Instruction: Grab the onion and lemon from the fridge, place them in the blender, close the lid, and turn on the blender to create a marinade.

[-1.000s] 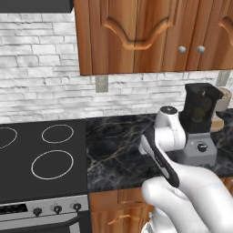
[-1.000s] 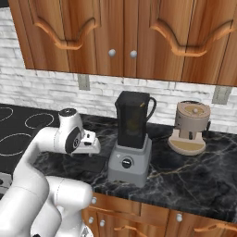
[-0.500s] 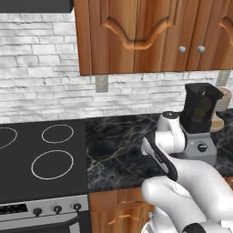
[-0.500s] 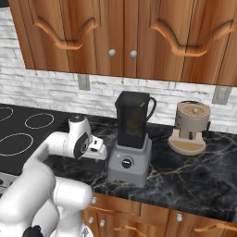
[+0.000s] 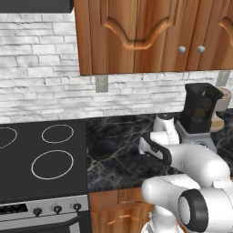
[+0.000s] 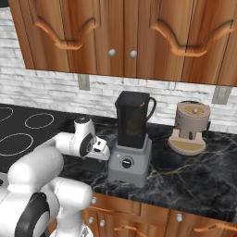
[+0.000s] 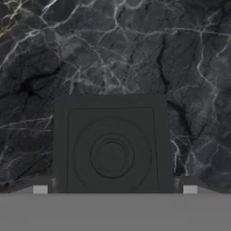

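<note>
Black white-veined marble counter (image 7: 135, 49), dark grey square lid (image 7: 111, 144), grey-based blender (image 6: 131, 159)

coffee grinder (image 6: 189, 127) on marble counter (image 6: 194, 176) (stove (image 5: 41, 159) left).

The gripper's fingers were concealed behind the arm's wrist in both base views. The blender (image 5: 199, 118) base was partly masked by the arm in the left base view. A square dark lid (image 7: 111, 144) was cut off below in the hand view.

The white arm bends low across the lower left of the right base view, its gripper (image 6: 102, 152) pointing downward, jaws spread wide, holding nothing.
</note>
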